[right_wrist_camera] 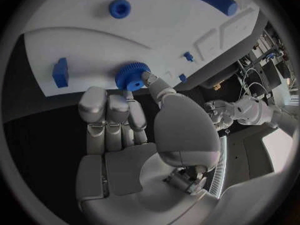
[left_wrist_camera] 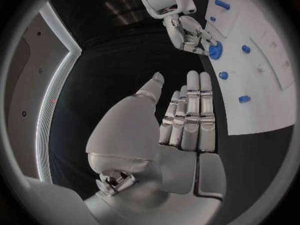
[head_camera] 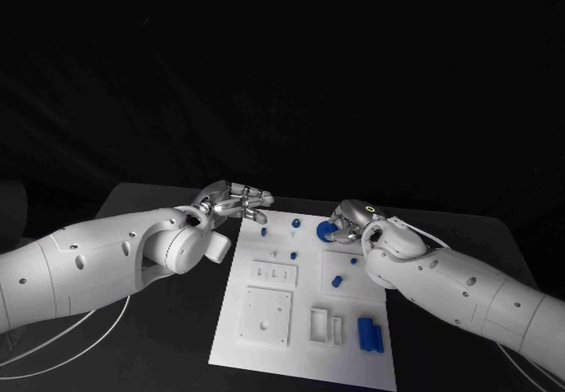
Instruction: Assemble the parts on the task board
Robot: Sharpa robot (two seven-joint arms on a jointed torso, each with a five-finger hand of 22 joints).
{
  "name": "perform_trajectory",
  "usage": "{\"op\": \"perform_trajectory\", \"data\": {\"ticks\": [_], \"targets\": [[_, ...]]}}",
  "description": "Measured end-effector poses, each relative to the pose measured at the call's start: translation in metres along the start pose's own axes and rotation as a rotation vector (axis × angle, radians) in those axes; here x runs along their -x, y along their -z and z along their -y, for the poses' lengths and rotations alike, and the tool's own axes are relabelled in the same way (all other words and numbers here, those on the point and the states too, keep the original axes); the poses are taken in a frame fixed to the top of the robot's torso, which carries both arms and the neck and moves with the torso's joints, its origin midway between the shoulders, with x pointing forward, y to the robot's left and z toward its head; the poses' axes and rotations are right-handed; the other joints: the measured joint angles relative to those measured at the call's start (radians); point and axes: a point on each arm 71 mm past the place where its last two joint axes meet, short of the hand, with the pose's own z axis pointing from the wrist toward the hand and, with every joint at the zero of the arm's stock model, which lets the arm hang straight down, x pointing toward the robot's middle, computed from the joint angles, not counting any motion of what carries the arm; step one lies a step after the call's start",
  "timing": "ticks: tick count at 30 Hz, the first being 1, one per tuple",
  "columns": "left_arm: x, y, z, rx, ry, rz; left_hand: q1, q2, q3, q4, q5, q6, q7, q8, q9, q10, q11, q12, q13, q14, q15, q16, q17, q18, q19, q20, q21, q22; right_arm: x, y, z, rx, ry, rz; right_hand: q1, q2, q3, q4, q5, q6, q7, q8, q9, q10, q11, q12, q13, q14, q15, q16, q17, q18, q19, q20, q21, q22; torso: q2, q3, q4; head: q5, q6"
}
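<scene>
Blue gear (right_wrist_camera: 130, 78) pinched by right robot hand (head_camera: 349, 224) at far edge of task board (head_camera: 295, 359); left robot hand (head_camera: 236, 202) open, empty. Several parts (head_camera: 370, 334) apparently loose; assembly seems early.

Right robot hand (right_wrist_camera: 134, 130) pinches blue gear (right_wrist_camera: 130, 76).

Black table (head_camera: 153, 343) with the white task board (head_camera: 309, 343) lying flat near the middle of the tabletop, long axis running from the near edge toward the far edge. The board's far end stops short of the far edge; dark tabletop shows along both long sides.
</scene>
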Motion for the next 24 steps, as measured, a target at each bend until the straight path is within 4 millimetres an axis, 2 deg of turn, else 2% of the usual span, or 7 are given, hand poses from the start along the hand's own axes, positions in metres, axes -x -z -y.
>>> {"op": "perform_trajectory", "data": {"ticks": [4, 12, 18, 24], "targets": [[0.002, 0.001, 0.000, 0.001, -0.001, 0.005, 0.003, 0.003, 0.000, 0.000, 0.000, 0.000, 0.000, 0.000, 0.000, 0.000, 0.000, 0.000, 0.000, 0.000, 0.000, 0.000, 0.000, 0.000, 0.000, 0.000, 0.004, 0.001, 0.010, 0.004, -0.014, 0.037, -0.042, 0.047, 0.002, 0.002, 0.000, 0.000, -0.020, 0.004, 0.000, 0.000, 0.004, 0.002, 0.001, 0.000, 0.000, 0.000, 0.000, 0.000, -0.001, 0.000, 0.000, 0.000, 0.000, 0.000, 0.000, 0.0005, -0.0026, 0.002, 0.001], [0.003, 0.001, 0.000, 0.001, -0.002, 0.010, 0.004, 0.004, 0.000, 0.000, 0.000, 0.000, 0.000, 0.000, 0.000, 0.000, 0.000, 0.000, 0.000, 0.000, 0.000, 0.000, 0.000, 0.000, 0.000, 0.000, 0.004, 0.002, 0.016, 0.009, -0.034, 0.084, -0.082, 0.088, 0.004, 0.004, -0.001, -0.001, -0.021, 0.004, -0.001, 0.000, 0.004, 0.002, 0.002, 0.000, 0.000, 0.000, 0.000, 0.000, -0.002, 0.000, 0.000, 0.000, -0.003, 0.000, 0.001, 0.0001, -0.0032, 0.003, 0.002], [0.004, 0.002, 0.000, 0.001, -0.002, 0.013, 0.004, 0.004, 0.004, -0.004, 0.000, 0.000, 0.000, 0.000, 0.000, 0.000, 0.000, 0.000, 0.000, 0.000, 0.000, 0.004, 0.000, 0.000, 0.000, 0.000, 0.004, 0.003, 0.011, 0.007, -0.054, 0.116, -0.095, 0.095, 0.004, 0.003, -0.001, -0.001, -0.013, 0.005, -0.001, -0.001, 0.004, 0.002, 0.002, 0.000, 0.000, -0.004, -0.004, 0.000, -0.002, 0.000, 0.000, 0.000, -0.003, 0.000, 0.001, 0.0000, -0.0027, 0.000, 0.003], [0.004, 0.001, 0.000, 0.001, -0.002, 0.013, 0.004, 0.004, 0.004, -0.004, 0.000, 0.000, 0.000, 0.000, 0.000, 0.000, 0.000, 0.000, 0.000, 0.000, 0.000, 0.004, 0.000, 0.000, 0.000, 0.000, 0.004, 0.003, 0.002, 0.003, -0.064, 0.123, -0.089, 0.087, 0.004, 0.003, -0.001, -0.001, -0.013, 0.005, -0.002, -0.004, 0.001, 0.002, 0.002, 0.000, 0.000, -0.004, -0.004, 0.000, -0.004, 0.000, 0.000, 0.000, -0.003, -0.001, 0.002, -0.0001, -0.0018, 0.000, 0.004]]}}
